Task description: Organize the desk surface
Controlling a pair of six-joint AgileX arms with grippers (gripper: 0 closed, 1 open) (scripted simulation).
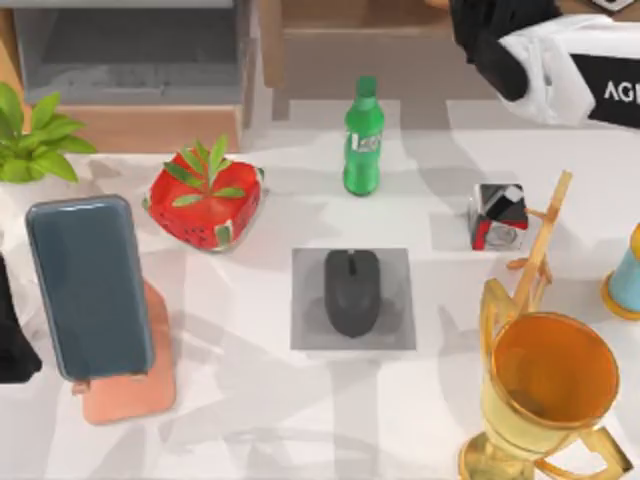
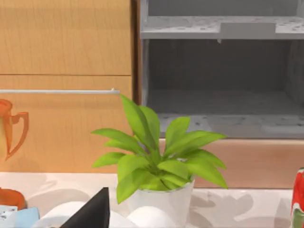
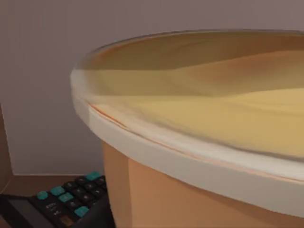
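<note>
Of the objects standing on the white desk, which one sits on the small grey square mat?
The black computer mouse lies on the grey mat; the green bottle and the others stand on bare desk surface.

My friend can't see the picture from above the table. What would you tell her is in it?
A white desk holds a black mouse on a grey mat in the middle. Around it stand a green bottle, a watermelon-patterned box, a phone on a pink stand and a gold trophy.

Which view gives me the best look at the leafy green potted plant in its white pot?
The left wrist view: the leafy green potted plant sits centred there, with leaves and white pot seen from the side. The top view catches some of its leaves at the left edge. The right wrist view faces a tan round container instead.
</note>
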